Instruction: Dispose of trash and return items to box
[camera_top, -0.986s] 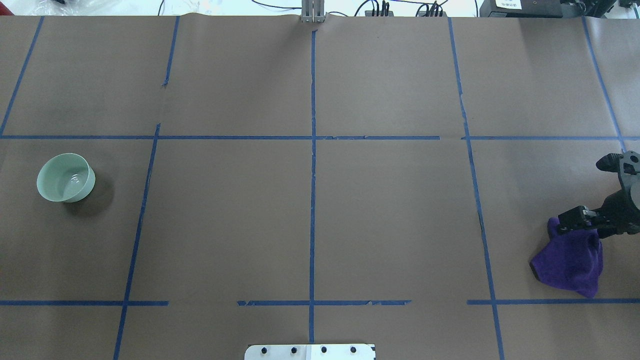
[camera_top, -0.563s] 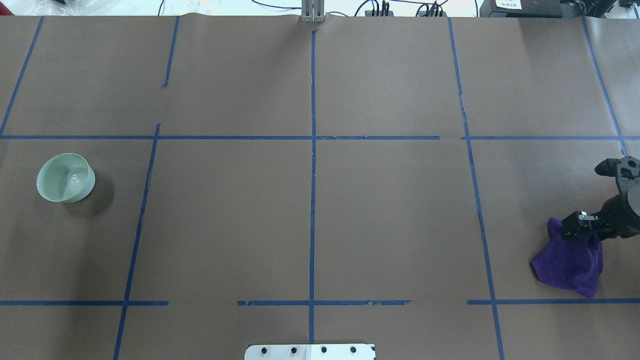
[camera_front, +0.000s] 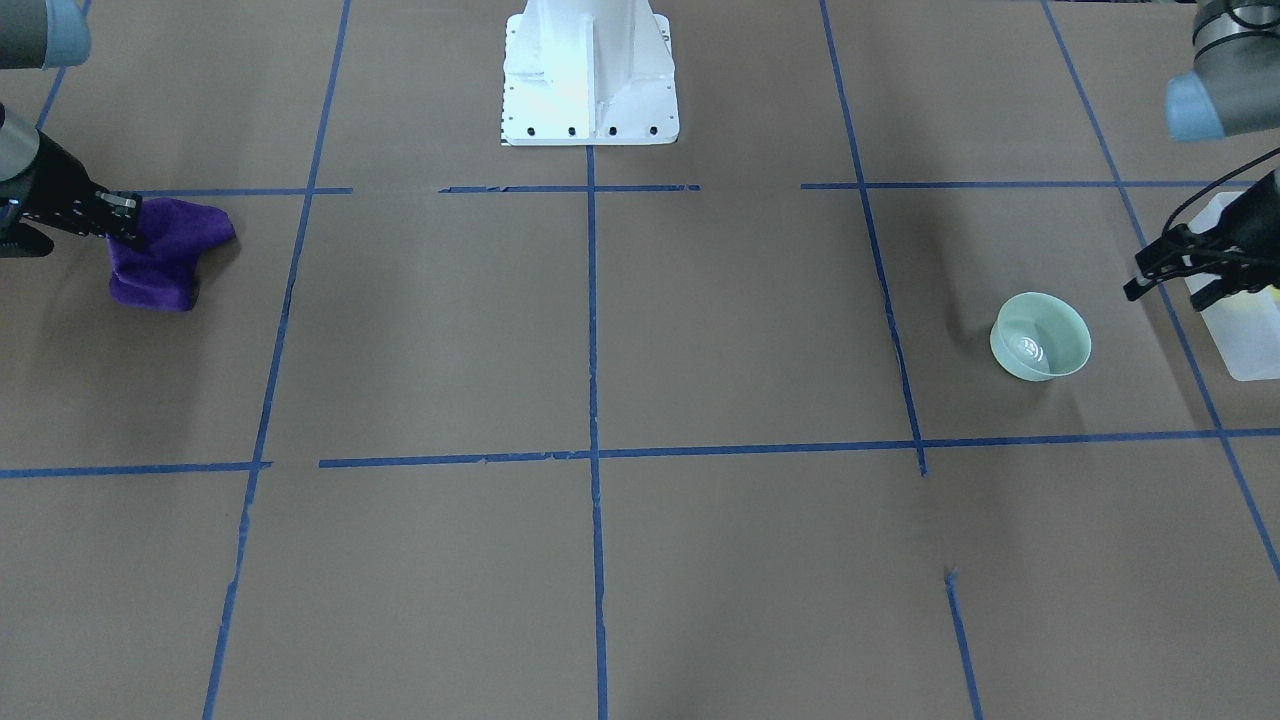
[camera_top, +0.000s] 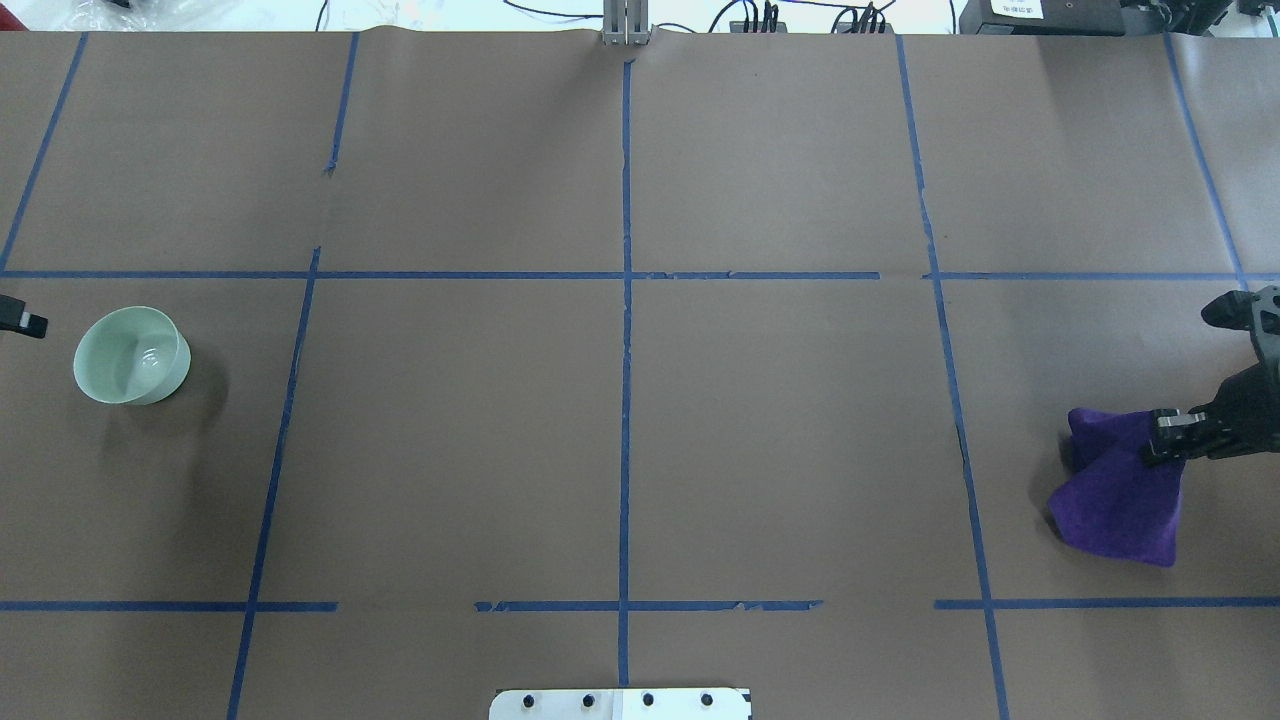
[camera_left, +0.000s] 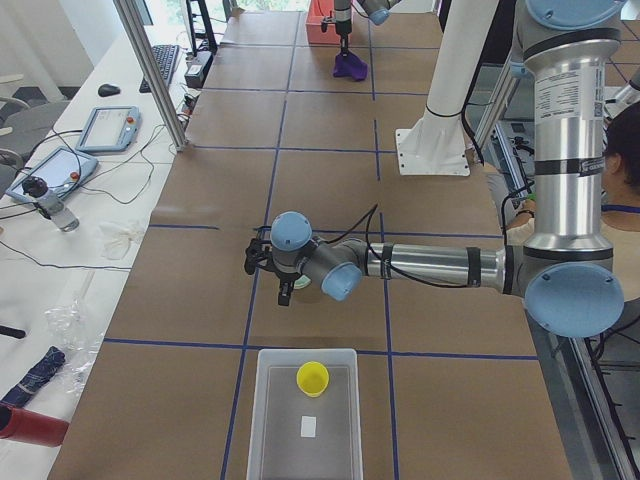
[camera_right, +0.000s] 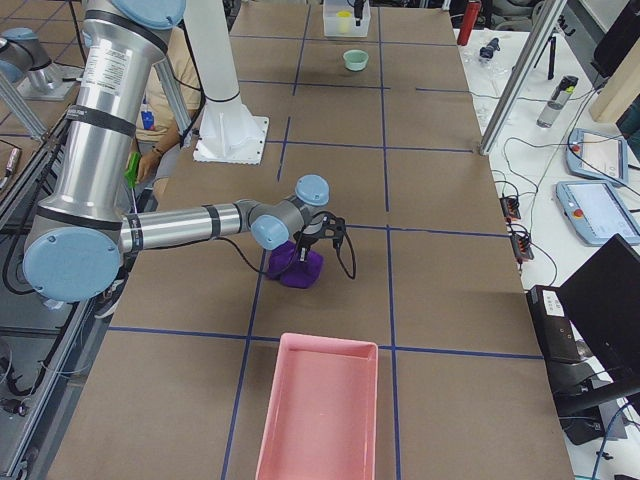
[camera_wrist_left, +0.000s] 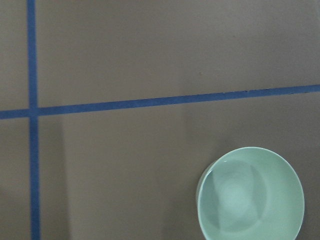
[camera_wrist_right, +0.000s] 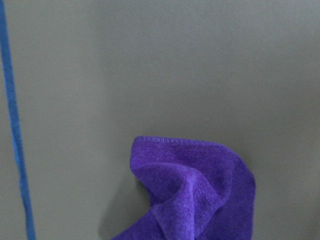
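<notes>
The yellow cup (camera_left: 312, 378) stands inside the translucent box (camera_left: 262, 420) at the table's left end. The box also shows in the front view (camera_front: 1245, 345). My left gripper (camera_front: 1162, 290) hangs open and empty between the box and a pale green bowl (camera_top: 131, 355). Only its tip shows in the overhead view (camera_top: 25, 322). The bowl fills the lower right of the left wrist view (camera_wrist_left: 251, 192). My right gripper (camera_top: 1165, 440) is shut on a purple cloth (camera_top: 1115, 490) and holds its top up, with the lower part draping to the table (camera_wrist_right: 195, 195).
A pink tray (camera_right: 320, 410) lies at the table's right end, beyond the cloth. The white robot base (camera_front: 590, 70) stands at the table's near middle edge. Blue tape lines divide the brown table cover into squares.
My right gripper has closed on the purple cloth. My left gripper's tip has come into view at the left edge.
</notes>
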